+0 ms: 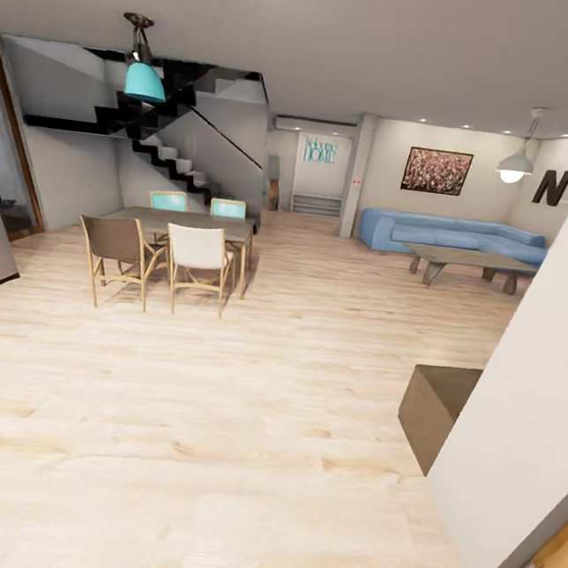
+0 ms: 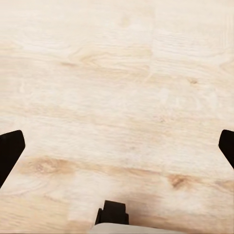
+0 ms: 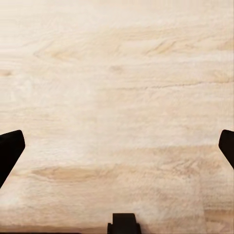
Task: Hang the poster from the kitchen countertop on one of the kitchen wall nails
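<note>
The poster and the kitchen countertop are out of view. I am in an open living and dining room with a pale wooden floor (image 1: pixel 214 418). In the left wrist view my left gripper (image 2: pixel 117 146) is open, its dark fingertips (image 2: pixel 9 151) spread wide over bare floorboards, nothing between them. The right wrist view shows the same: my right gripper (image 3: pixel 117 146) is open above the floor, black fingertips (image 3: pixel 9 151) at the frame's sides, holding nothing.
A dining table (image 1: pixel 181 221) with several chairs stands ahead left, under a teal lamp (image 1: pixel 145 80), before a dark staircase (image 1: pixel 167 150). A blue sofa (image 1: pixel 454 234) and low table (image 1: pixel 469 262) lie ahead right. A white wall (image 1: pixel 528 394) and dark block (image 1: pixel 437 409) stand close right.
</note>
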